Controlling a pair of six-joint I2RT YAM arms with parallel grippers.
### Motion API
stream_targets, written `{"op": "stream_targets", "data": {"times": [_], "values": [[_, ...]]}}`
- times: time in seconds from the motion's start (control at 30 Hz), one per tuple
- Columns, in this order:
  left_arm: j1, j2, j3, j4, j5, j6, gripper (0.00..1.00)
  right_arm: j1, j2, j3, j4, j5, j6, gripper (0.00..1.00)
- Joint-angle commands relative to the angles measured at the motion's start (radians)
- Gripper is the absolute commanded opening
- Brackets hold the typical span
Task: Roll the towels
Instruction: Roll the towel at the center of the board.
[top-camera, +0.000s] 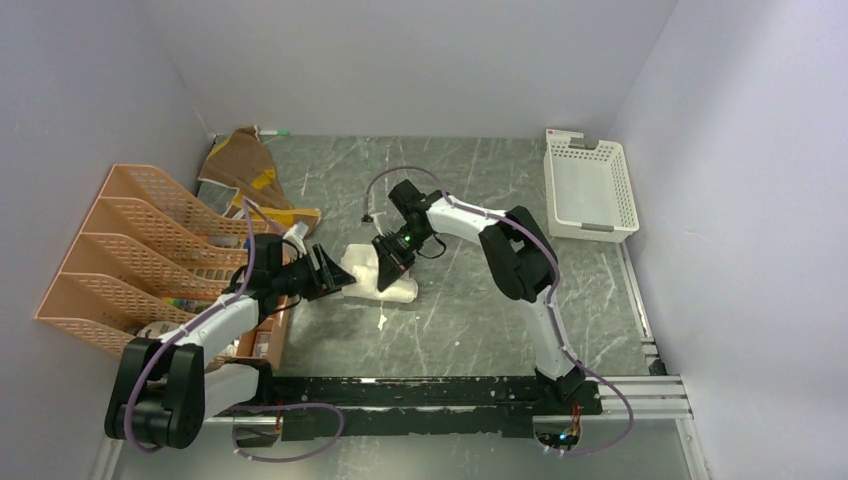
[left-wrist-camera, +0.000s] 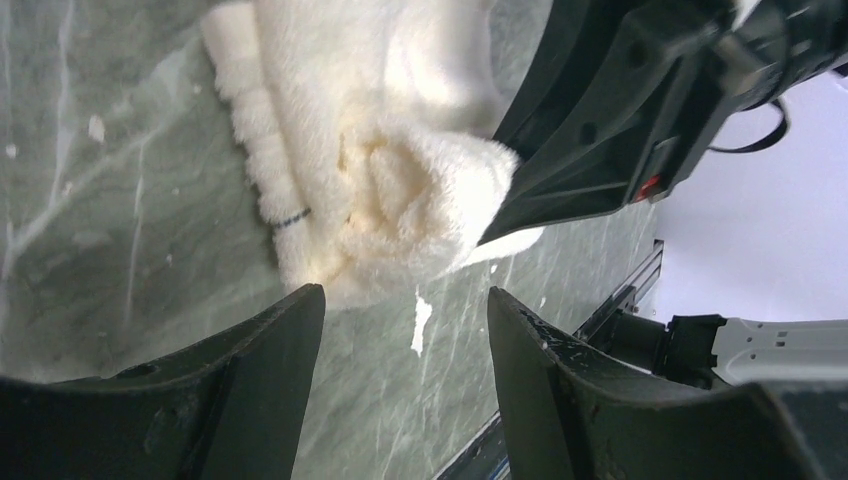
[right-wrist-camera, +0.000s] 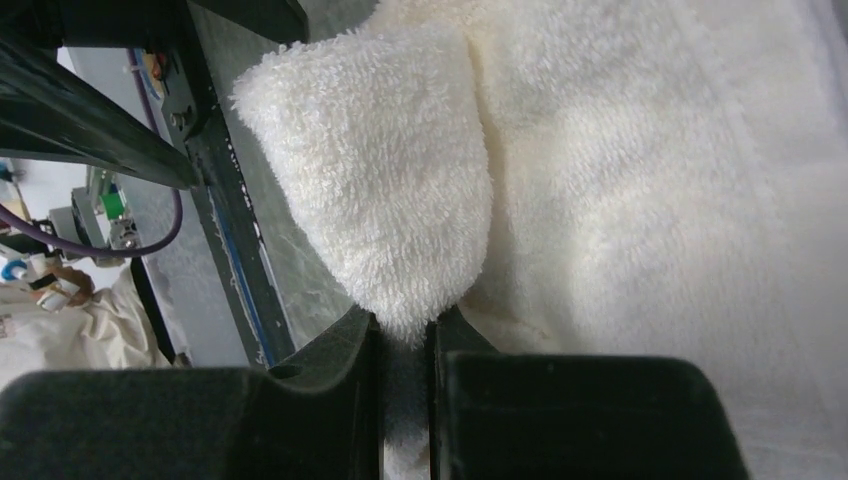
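Note:
The cream-white towel (top-camera: 381, 275) lies partly rolled in the middle of the table. My right gripper (top-camera: 391, 258) is shut on a folded corner of it; in the right wrist view the fluffy fold (right-wrist-camera: 385, 190) sticks out from between the closed fingers (right-wrist-camera: 330, 350). My left gripper (top-camera: 335, 275) is open and empty just left of the towel; in the left wrist view the rolled end (left-wrist-camera: 400, 200) lies beyond the spread fingertips (left-wrist-camera: 290, 320). The brown towel with mustard patches (top-camera: 243, 168) lies crumpled at the back left.
An orange mesh file rack (top-camera: 140, 250) stands along the left wall. A white slotted basket (top-camera: 588, 186) sits at the back right. A black rail (top-camera: 450, 395) runs along the near edge. Small white marks show in the tabletop near the towel.

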Motion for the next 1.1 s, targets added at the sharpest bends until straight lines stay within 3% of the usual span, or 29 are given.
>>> {"op": "stream_targets", "data": {"times": [0.0,0.33,0.73,0.8,0.9,0.93,1.07], "values": [[-0.001,-0.001,-0.042,0.019,0.003,-0.003,0.72,0.022,0.065,0.09,-0.108,0.023,-0.075,0.0],[-0.014,0.013,-0.086,0.057,-0.012,-0.011,0.73,0.097,0.213,0.179,-0.226,0.011,-0.152,0.0],[-0.047,0.201,-0.128,0.217,-0.027,-0.038,0.71,0.14,0.278,0.205,-0.289,0.034,-0.194,0.0],[-0.058,0.224,-0.131,0.239,-0.037,-0.048,0.59,0.151,0.285,0.206,-0.29,0.048,-0.191,0.01],[-0.071,0.248,-0.144,0.272,-0.043,-0.064,0.21,0.161,0.285,0.208,-0.289,0.059,-0.186,0.13],[-0.073,0.255,-0.145,0.273,-0.05,-0.068,0.09,0.162,0.279,0.205,-0.288,0.064,-0.184,0.22],[-0.077,0.256,-0.144,0.265,-0.067,-0.068,0.07,0.153,0.191,0.171,-0.253,0.17,-0.155,0.46]]}}
